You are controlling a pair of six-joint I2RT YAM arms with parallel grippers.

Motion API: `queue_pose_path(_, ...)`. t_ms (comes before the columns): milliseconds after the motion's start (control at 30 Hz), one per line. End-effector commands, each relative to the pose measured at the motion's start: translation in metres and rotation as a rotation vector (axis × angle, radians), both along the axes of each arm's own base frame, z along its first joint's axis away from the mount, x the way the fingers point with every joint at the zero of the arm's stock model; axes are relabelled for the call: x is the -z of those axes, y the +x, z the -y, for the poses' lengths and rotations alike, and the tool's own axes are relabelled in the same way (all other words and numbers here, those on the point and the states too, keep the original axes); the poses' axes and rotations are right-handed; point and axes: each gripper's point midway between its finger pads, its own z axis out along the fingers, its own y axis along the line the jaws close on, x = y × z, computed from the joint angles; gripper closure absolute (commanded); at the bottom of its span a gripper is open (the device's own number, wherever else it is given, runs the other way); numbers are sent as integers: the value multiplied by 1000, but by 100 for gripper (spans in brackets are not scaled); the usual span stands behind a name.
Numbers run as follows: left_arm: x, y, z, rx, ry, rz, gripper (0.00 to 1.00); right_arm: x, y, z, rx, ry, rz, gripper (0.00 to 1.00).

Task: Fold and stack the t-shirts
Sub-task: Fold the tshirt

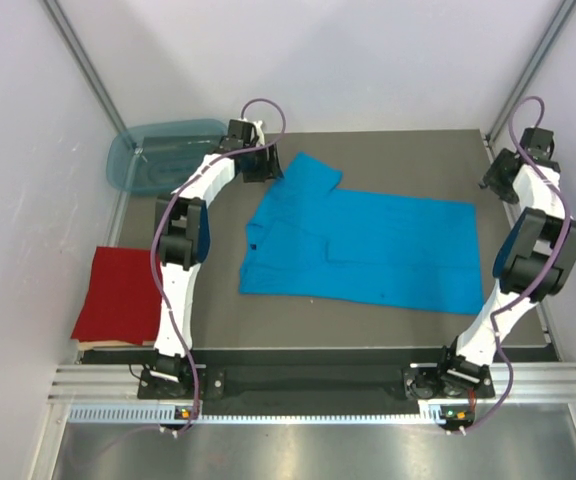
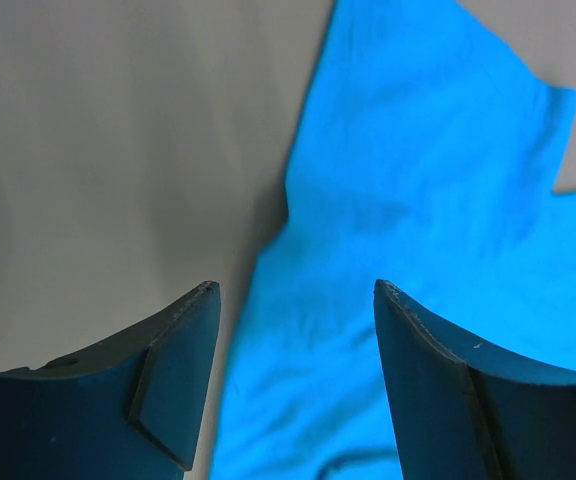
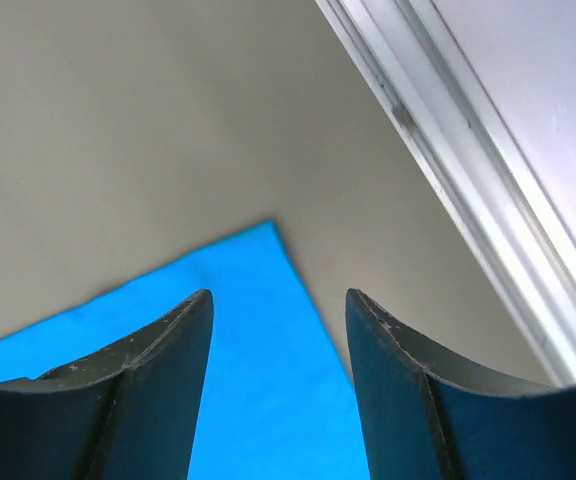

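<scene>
A turquoise-blue t-shirt (image 1: 368,245) lies spread on the dark table, one short sleeve (image 1: 308,172) pointing to the back left. My left gripper (image 1: 258,165) hovers open by that sleeve; the left wrist view shows blue cloth (image 2: 408,200) under and between its jaws, nothing held. At the back right my right gripper (image 1: 493,180) is open above the shirt's far right corner (image 3: 258,330). A red t-shirt (image 1: 118,295), folded flat, rests at the left edge beside the left arm.
A translucent blue-green tub (image 1: 163,155) stands at the back left corner. Metal frame posts run along the enclosure walls; one rail (image 3: 468,170) passes close to the right gripper. The grey table top (image 1: 398,155) shows behind the shirt.
</scene>
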Motion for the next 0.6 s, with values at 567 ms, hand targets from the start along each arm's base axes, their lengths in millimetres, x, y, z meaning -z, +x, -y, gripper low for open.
queue_pose_path(567,14,51,17,97,-63,153,35,71,46,-22,-361,88,-62,55)
